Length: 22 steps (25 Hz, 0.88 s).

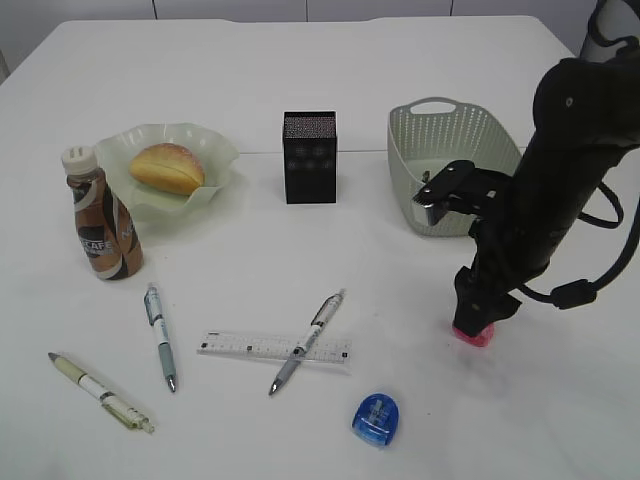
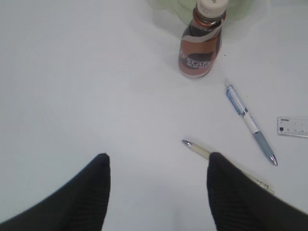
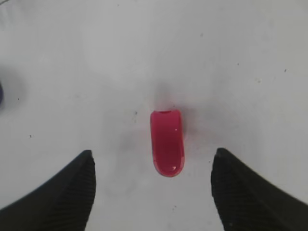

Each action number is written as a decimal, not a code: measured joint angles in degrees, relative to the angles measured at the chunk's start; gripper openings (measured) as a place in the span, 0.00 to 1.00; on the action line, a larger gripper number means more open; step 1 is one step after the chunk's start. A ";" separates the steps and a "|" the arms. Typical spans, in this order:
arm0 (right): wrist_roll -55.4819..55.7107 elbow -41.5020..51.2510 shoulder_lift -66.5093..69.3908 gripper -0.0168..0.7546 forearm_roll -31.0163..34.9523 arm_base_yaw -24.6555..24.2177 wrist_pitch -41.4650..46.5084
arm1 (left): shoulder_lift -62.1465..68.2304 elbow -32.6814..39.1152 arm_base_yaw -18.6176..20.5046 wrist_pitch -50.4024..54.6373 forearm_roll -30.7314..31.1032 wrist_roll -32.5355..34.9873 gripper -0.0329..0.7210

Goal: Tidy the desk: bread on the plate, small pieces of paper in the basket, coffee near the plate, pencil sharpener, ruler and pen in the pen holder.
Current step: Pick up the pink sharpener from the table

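Observation:
My right gripper (image 3: 152, 154) is open and hangs low over a pink pencil sharpener (image 3: 167, 142), which lies on the table between the fingers, apart from both. In the exterior view that gripper (image 1: 480, 318) hides most of the pink sharpener (image 1: 473, 335). My left gripper (image 2: 159, 156) is open and empty above bare table; a cream pen (image 2: 199, 150) runs under its right finger. Bread (image 1: 166, 167) lies on the green plate (image 1: 222, 152). The coffee bottle (image 1: 100, 220) stands beside the plate. The black pen holder (image 1: 310, 157) stands mid-table. No paper pieces show.
A blue sharpener (image 1: 377, 417) lies at the front. The ruler (image 1: 245, 346) lies under a grey pen (image 1: 308, 340). A blue pen (image 1: 160, 335) and the cream pen (image 1: 100, 392) lie front left. The grey basket (image 1: 450, 165) stands behind my right arm.

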 joint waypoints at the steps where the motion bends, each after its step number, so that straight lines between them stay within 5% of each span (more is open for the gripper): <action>1: -0.21 -0.03 0.40 0.77 0.00 0.00 -0.25 | 0.00 0.00 0.00 0.00 0.09 0.00 0.65; 22: -1.52 -3.42 6.50 0.77 -4.80 2.85 -1.34 | 0.00 0.00 0.00 0.34 0.47 0.00 0.63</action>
